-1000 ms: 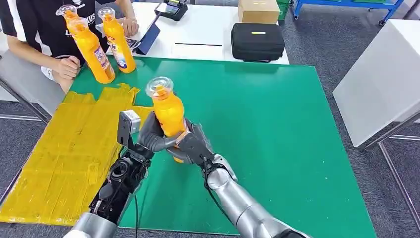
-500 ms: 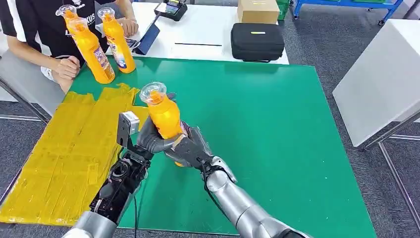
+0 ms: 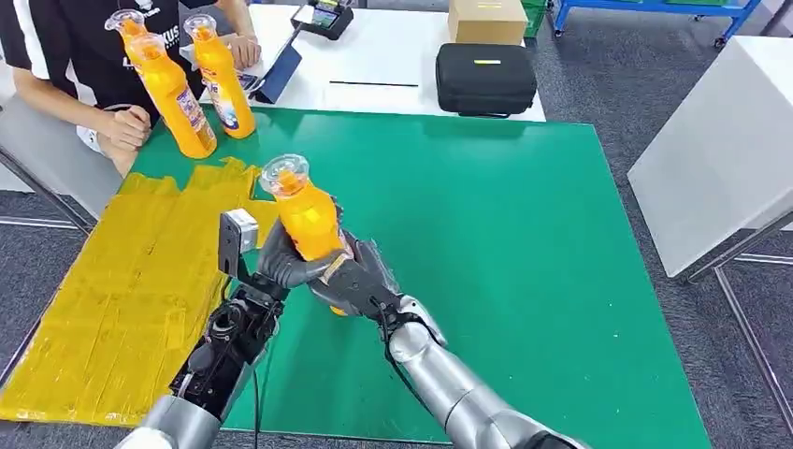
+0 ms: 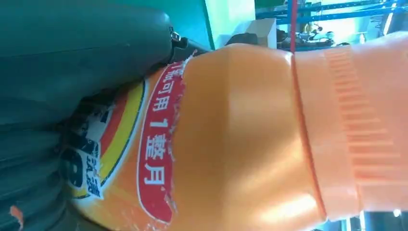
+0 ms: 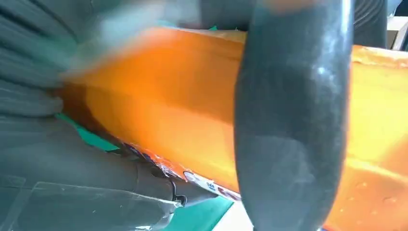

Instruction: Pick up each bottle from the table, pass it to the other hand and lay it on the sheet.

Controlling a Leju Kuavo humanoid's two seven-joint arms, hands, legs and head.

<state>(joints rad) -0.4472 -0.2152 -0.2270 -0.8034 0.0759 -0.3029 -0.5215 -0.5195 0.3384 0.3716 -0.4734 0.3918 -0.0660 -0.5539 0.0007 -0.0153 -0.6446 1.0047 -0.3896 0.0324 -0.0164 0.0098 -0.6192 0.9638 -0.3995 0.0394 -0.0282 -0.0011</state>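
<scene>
Black case (image 3: 485,79) on white tabletop (image 3: 393,61); cardboard box (image 3: 488,20) behind case; seated person (image 3: 89,56) far left of case.

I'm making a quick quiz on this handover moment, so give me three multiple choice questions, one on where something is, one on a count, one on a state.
1. Where do the three standing bottles stand?
A. At the green mat's far left corner
B. On the black case
C. On the cardboard box

2. How many orange bottles are in the head view?
A. One
B. Four
C. Five

3. What is the state of the held bottle?
A. Lying on the yellow sheet
B. Standing free on the mat
C. Gripped by both hands above the table

Answers: 1 A, they stand near the seated person. 2 B, three standing plus one held. 3 C, the left hand and right hand both wrap it.
</scene>
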